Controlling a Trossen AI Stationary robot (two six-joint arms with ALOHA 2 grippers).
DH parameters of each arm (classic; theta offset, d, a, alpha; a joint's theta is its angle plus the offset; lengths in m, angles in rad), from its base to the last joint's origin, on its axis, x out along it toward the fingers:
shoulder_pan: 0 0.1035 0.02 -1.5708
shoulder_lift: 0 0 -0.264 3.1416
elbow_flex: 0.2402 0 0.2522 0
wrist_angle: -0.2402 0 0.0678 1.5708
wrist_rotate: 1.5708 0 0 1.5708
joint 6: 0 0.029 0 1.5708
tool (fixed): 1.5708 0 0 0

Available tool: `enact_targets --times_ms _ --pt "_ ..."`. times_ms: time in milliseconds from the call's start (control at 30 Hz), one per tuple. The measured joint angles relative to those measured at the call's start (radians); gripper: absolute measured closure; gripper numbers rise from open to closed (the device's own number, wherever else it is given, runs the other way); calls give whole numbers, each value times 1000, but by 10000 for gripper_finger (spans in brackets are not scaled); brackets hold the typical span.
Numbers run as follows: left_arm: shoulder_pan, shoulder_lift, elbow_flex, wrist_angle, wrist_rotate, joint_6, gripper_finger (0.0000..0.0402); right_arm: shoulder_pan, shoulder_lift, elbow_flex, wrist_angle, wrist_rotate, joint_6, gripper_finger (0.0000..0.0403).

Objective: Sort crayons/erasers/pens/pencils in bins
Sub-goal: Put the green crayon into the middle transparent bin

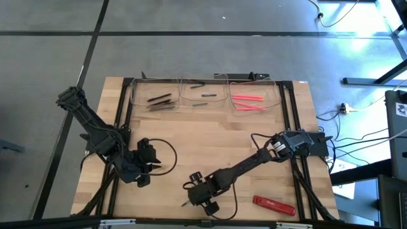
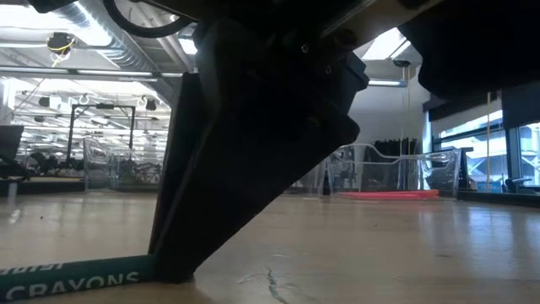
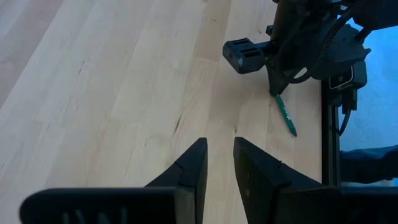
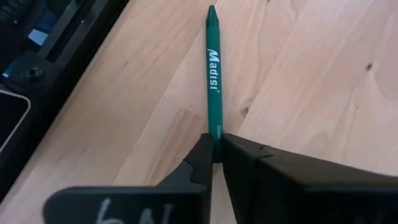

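A green crayon [image 4: 213, 68] lies flat on the wooden table near its near edge, also seen in the left wrist view as a green crayon [image 3: 286, 115] and in the low view [image 2: 76, 279]. My right gripper [image 4: 216, 146] is shut on one end of it. My left gripper [image 3: 221, 152] hovers open over bare wood at the near left [image 1: 152, 166], with nothing between its fingers. Three clear bins stand along the far edge: the left bin [image 1: 145, 105] holds dark sticks, the middle bin [image 1: 203, 105] a few dark ones, the right bin [image 1: 270, 102] pink ones. My right gripper pinches the crayon's blunt end [image 4: 215, 127] between its two fingers. The fingers come slanting down from above, and the crayon runs on away from them, roughly in line with them. The crayon rests flat on the table, its pointed tip [image 4: 211, 11] away from the gripper.
A flat red bar with white marks [image 1: 273, 204] lies at the near right. Black frame rails [image 1: 124, 102] run along the table's sides and far edge. Bare wood lies between the arms and the bins.
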Motion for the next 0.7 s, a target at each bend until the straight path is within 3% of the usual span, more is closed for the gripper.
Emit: enact_targets --times_ms 233,700 --pt "0 0 0 0 0 0 331 -29 10 59 -49 -57 4 376" --pt "0 0 0 -1 19 2 331 -112 10 257 -253 -60 -3 375"
